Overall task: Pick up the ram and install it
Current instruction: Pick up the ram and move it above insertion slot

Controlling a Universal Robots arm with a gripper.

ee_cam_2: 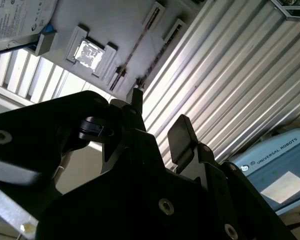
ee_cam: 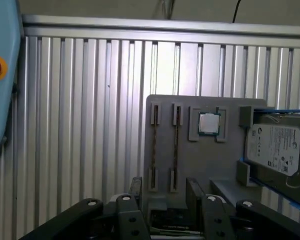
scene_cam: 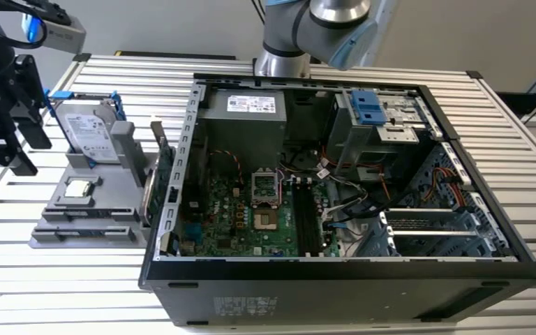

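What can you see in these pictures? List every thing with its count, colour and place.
computer case: 1, black, open, mid-table
motherboard: 1, green, inside the case
holder tray: 1, grey, on the exterior view's left of the case
ram: 2 sticks, dark green, on edge in the tray's slots
processor chip: 1, silver, in a tray recess
hard drive: 1, silver in a blue frame, on the tray
table: 1, ribbed silver, under everything
control pendant: 1, light blue, at the table's edge
arm: 1, silver and light blue, behind the case
gripper: 1, black, open and empty, near the tray
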